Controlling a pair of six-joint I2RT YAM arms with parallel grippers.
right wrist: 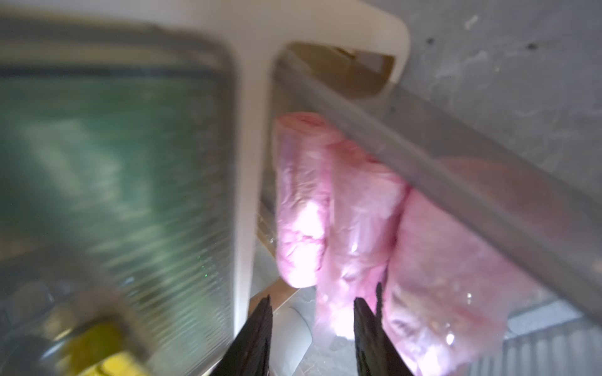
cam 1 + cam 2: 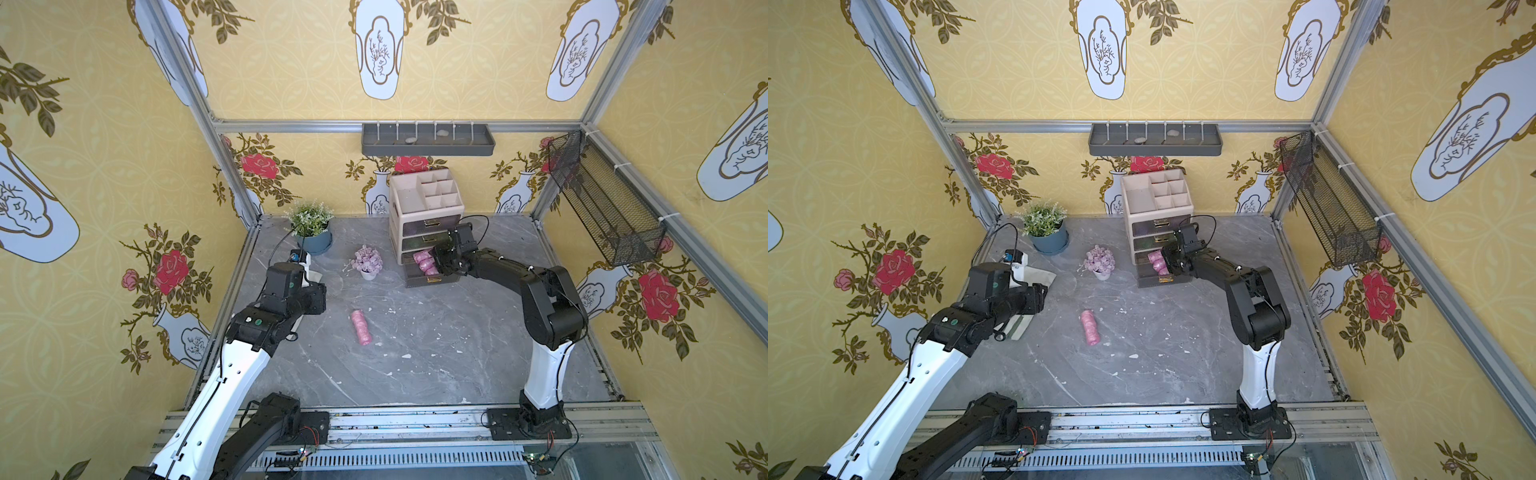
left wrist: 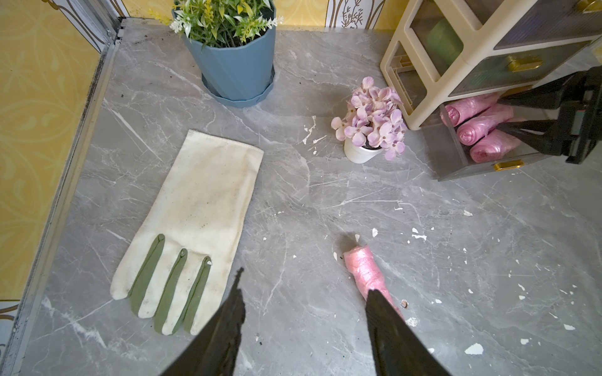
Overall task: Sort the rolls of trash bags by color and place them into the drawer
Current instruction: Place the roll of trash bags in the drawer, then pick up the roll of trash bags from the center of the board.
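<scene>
Right hand (image 1: pixel 312 299) apart amid blurry pink rolls (image 1: pixel 358 211) in drawer (image 1: pixel 456 182); left hand (image 3: pixel 306 281) apart, mostly cropped

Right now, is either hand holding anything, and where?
Nothing, apparently. The left hand is open, empty; the right hand is open over pink rolls in the drawer.

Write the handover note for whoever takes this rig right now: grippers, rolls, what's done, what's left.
Left gripper: open, empty, above the table near the loose pink roll.
Right gripper: open, jaws astride one of three pink rolls in the pulled-out bottom drawer.
Done: three pink rolls lie in the drawer.
Left: put the loose roll in; shut the drawer.
</scene>
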